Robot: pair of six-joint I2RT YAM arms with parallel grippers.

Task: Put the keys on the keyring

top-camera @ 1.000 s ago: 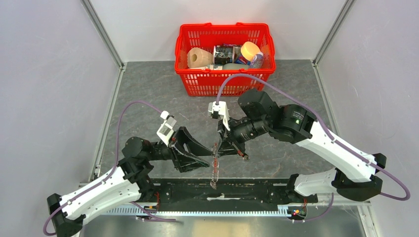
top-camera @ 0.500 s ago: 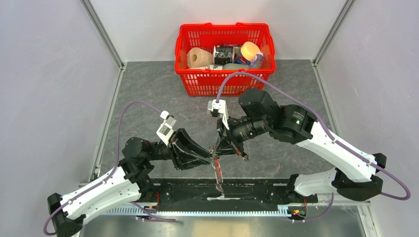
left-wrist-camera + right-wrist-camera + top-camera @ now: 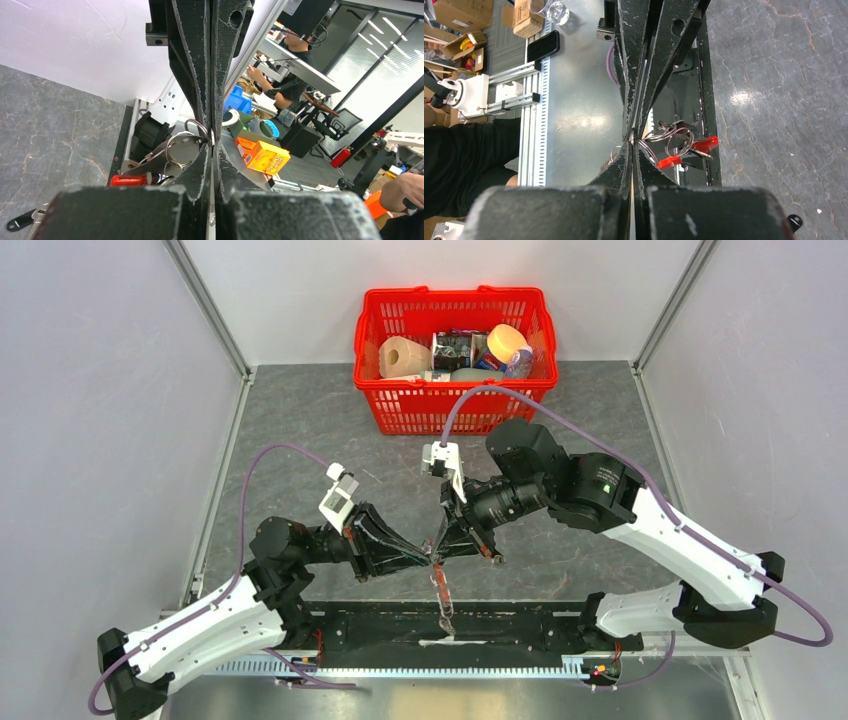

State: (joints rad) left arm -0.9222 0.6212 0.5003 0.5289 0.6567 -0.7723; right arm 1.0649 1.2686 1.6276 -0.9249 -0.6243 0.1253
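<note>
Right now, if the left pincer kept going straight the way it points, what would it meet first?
The right pincer, tip to tip with the left pincer at the keyring; nothing else seems to lie between.

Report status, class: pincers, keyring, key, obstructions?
Left pincer, right pincer: both shut on keyring, dangling between them. Key loose on table, not threaded. Nothing seen blocking.
</note>
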